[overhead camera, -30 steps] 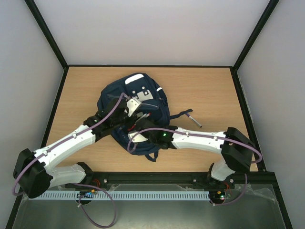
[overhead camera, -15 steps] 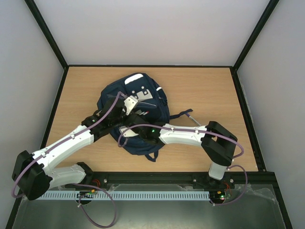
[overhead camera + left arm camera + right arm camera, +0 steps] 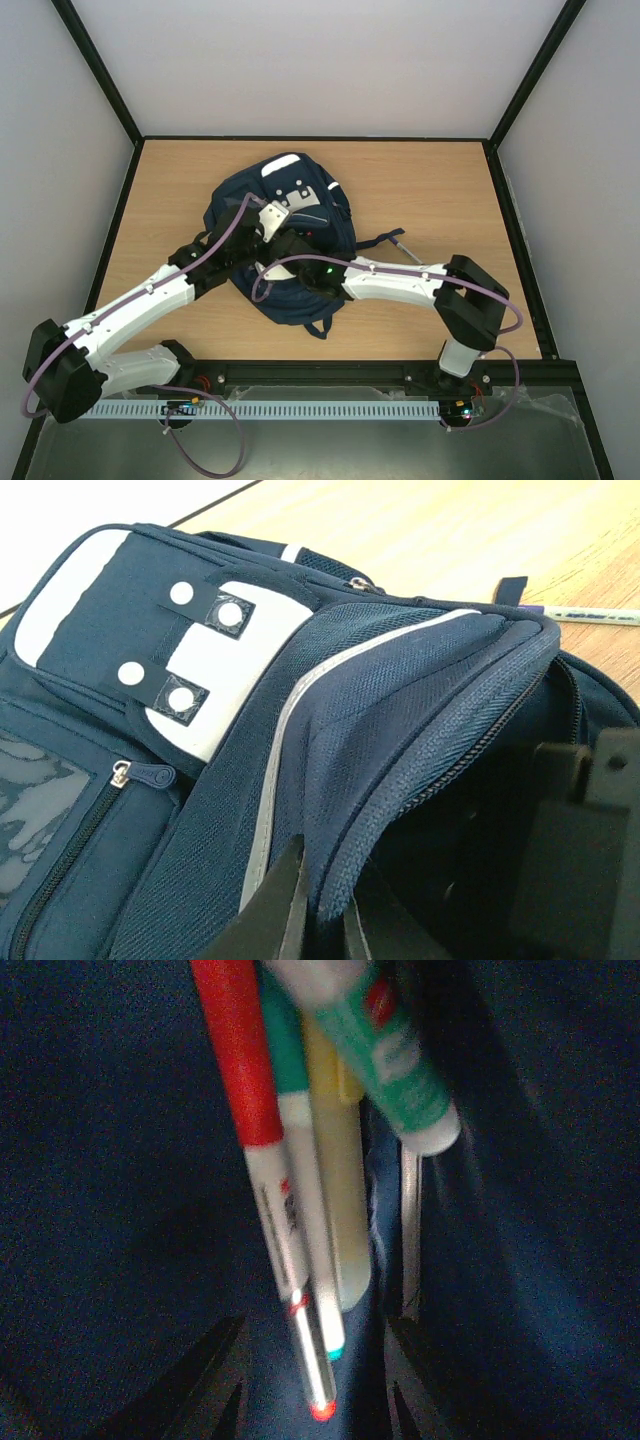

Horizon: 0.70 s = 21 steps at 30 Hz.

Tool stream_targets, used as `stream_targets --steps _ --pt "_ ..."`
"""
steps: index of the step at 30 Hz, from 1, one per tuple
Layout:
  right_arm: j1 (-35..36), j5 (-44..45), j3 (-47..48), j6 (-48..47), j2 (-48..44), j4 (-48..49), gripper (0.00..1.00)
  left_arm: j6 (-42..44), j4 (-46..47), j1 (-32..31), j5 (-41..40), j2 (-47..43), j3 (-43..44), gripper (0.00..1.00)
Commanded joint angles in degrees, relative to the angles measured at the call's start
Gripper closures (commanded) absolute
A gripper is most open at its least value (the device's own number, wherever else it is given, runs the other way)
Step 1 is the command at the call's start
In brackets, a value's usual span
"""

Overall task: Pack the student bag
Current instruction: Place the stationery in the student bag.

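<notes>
Loading pens into the bag (image 3: 228,205) looks like the step in hand. The bag lies in the middle of the worktop (image 3: 450,190), its mouth turned toward 6 o'clock, facing the arms. The left jaws are closed on the zip rim (image 3: 440,770), lifting it so the mouth gapes. The right jaws are deep in the dark interior and stand apart. A bundle of pens (image 3: 300,1190) lies ahead at 12 o'clock, the tips reaching between the jaws without being clamped, as far as I can tell. One loose pen (image 3: 404,245) rests on the worktop at the bag's 3 o'clock. Next, I judge, the right arm must back straight out through the mouth without snagging fabric or dragging pens along. Then the loose pen wants fetching.
</notes>
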Motion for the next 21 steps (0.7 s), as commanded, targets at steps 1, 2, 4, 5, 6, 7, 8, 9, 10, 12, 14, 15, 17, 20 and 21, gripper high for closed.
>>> stream_targets --steps 1,2,4,5,6,7,8,9,10,12,14,15,17,20,21 --pt "-0.35 -3.05 -1.57 4.33 -5.52 -8.61 0.61 -0.20 4.96 -0.29 0.75 -2.91 0.67 0.93" --pt "-0.15 -4.02 -1.89 5.36 -6.76 -10.25 0.61 -0.08 4.91 -0.29 0.66 -2.82 0.58 0.93" --pt "0.20 -7.16 -2.57 7.55 -9.44 -14.40 0.61 -0.13 4.91 -0.29 0.50 -2.69 0.54 0.93" --pt "0.46 -8.52 -3.12 9.14 -10.81 -15.99 0.61 0.00 4.92 -0.29 0.40 -2.64 0.49 0.93" --pt "0.72 -9.78 -3.95 10.25 -12.34 -17.58 0.61 -0.02 4.92 -0.29 0.35 -2.44 0.46 0.93" --pt "0.98 -10.87 -4.83 11.31 -13.97 -18.81 0.61 -0.02 4.91 -0.23 0.31 -2.39 0.45 0.93" --pt "1.28 -11.98 -5.75 12.52 -15.65 -19.96 0.61 0.03 4.91 -0.23 0.30 -2.31 0.44 0.93" --pt "1.50 -13.11 -6.65 13.76 -17.48 -21.35 0.61 0.10 4.91 -0.25 0.26 -2.22 0.49 0.93" --pt "1.51 -14.54 -7.46 15.25 -19.16 -22.39 0.61 0.11 4.91 -0.24 0.22 -2.07 0.42 0.93" --pt "1.49 -17.57 -9.75 18.33 -24.07 -24.68 0.61 0.14 4.87 -0.20 0.17 -1.86 0.43 0.93" --pt "1.38 -21.35 -12.93 21.21 -28.98 -25.92 0.62 0.30 4.76 -0.22 -0.02 -1.63 0.40 0.93" --pt "1.16 -22.77 -14.58 22.69 -31.21 -26.47 0.62 0.37 4.74 -0.20 -0.09 -1.55 0.37 0.93" --pt "-0.55 -25.09 -18.06 25.73 -34.86 -27.54 0.62 0.43 4.69 -0.20 -0.18 -1.37 0.36 0.93" --pt "-5.01 -26.73 -23.06 28.51 -39.48 -27.85 0.62 0.44 4.66 -0.20 -0.31 -1.02 0.40 0.93" --pt "-6.55 -27.21 -24.44 29.28 -40.88 -28.10 0.62 0.45 4.65 -0.20 -0.31 -0.87 0.44 0.93"
